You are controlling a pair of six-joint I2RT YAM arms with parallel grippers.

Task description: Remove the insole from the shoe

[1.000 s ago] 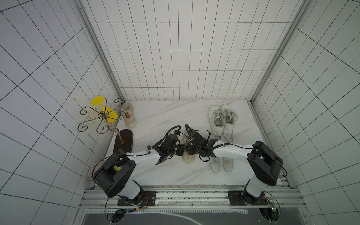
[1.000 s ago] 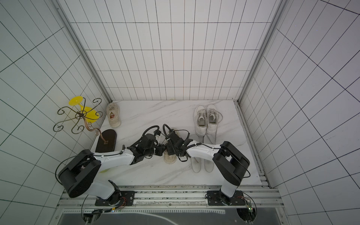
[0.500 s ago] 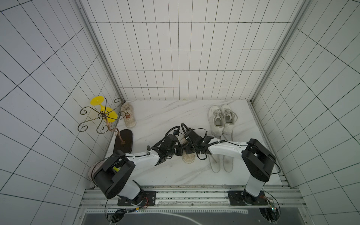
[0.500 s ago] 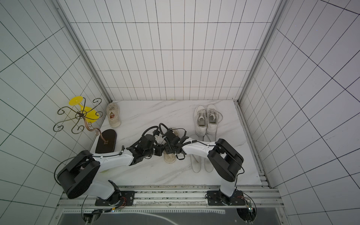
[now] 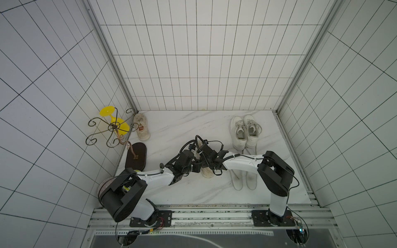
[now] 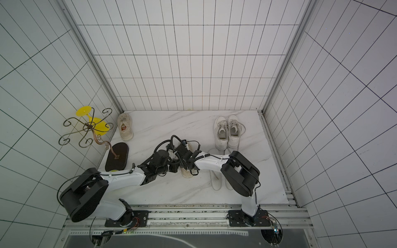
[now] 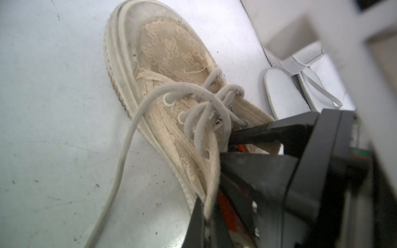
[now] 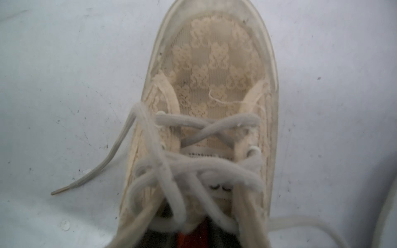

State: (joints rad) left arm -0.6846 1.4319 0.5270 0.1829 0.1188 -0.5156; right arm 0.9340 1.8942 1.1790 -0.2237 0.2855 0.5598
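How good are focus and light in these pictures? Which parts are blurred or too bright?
Right wrist view: the shoe is fairly sharp at the toe, its laces close to the lens are soft. Left wrist view: the left gripper is blurred, the right arm is washed out white. Both top views: sharp, evenly lit.

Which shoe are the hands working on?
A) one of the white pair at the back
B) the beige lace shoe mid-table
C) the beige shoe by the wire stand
B: the beige lace shoe fills both wrist views, with the left hand pinching its collar. The white pair and the shoe by the stand sit apart from both arms.
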